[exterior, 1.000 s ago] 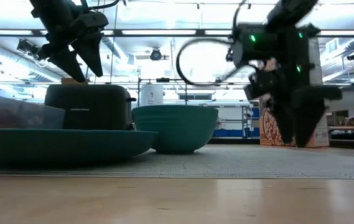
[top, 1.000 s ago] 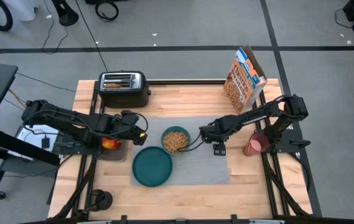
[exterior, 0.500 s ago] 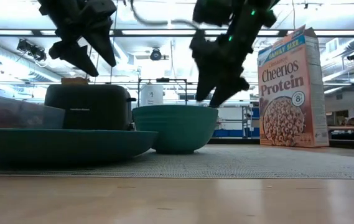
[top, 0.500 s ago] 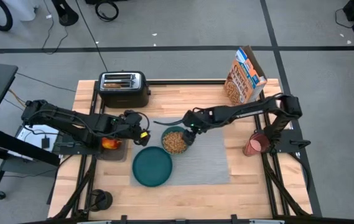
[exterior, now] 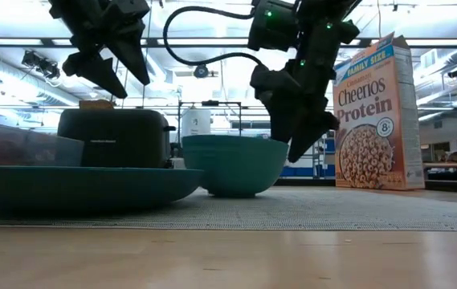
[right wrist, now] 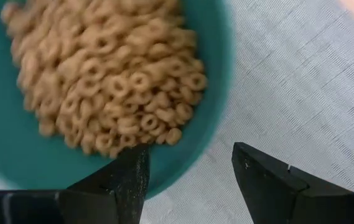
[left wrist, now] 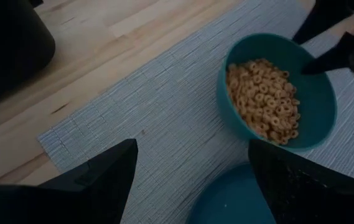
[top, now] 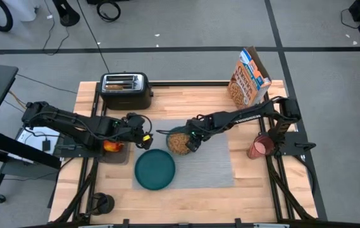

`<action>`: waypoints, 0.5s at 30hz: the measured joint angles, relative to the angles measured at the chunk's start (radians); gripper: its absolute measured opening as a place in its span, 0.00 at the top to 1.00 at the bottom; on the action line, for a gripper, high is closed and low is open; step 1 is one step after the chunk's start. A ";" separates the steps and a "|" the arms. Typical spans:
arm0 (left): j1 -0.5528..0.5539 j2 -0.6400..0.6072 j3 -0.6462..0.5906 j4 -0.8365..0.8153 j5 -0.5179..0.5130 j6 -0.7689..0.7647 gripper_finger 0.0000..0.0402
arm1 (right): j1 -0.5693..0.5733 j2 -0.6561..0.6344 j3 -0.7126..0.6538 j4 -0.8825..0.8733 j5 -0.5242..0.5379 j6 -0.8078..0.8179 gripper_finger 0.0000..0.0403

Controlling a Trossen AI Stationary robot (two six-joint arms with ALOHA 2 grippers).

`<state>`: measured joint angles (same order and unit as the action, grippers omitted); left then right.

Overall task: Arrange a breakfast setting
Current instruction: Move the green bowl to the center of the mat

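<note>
A teal bowl (top: pixel 178 140) of cereal rings stands on the grey placemat (top: pixel 211 166), with the teal plate (top: pixel 154 170) at its near left. My right gripper (top: pixel 191 140) is open, its fingers astride the bowl's right rim (right wrist: pixel 217 106). My left gripper (top: pixel 143 138) is open and empty, above the placemat's left edge. A pink cup (top: pixel 260 147) is at the table's right edge. A red-orange fruit (top: pixel 111 145) lies in a clear container. Brown toast (top: pixel 119 82) sits in the toaster. The spoon is out of view. My right gripper has one finger (right wrist: pixel 111 183) inside the bowl over the cereal and the other (right wrist: pixel 270 180) outside, across the right rim (exterior: pixel 286 143). The fingers slant down from the table's right. The bowl stands upright on the placemat. I cannot tell whether a finger touches the wall.
A black toaster (top: pixel 126 90) stands at the far left and a cereal box (top: pixel 249 79) at the far right. The placemat's right half is bare. The right arm's cable loops over the bowl (exterior: pixel 204 64).
My right gripper has gone from above the placemat's right half toward the table's left, and up to the bowl's right rim. The bowl has slid a little toward the table's right and stayed upright.
</note>
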<state>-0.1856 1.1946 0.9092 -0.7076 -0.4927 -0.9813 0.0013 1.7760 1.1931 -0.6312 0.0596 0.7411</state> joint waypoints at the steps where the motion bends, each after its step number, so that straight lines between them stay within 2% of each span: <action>1: 0.000 0.000 0.000 0.000 0.000 0.000 0.22 | 0.003 -0.004 0.000 -0.003 -0.012 0.001 0.43; 9: 0.005 0.000 0.000 -0.006 0.000 0.001 0.22 | -0.010 -0.109 0.001 0.006 -0.021 -0.062 0.43; 15: 0.021 0.000 0.000 0.002 0.000 0.009 0.22 | -0.100 -0.095 0.001 0.061 0.114 -0.190 0.43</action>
<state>-0.1649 1.1946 0.9092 -0.7059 -0.4931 -0.9722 -0.0989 1.6806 1.1938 -0.5704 0.1734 0.5512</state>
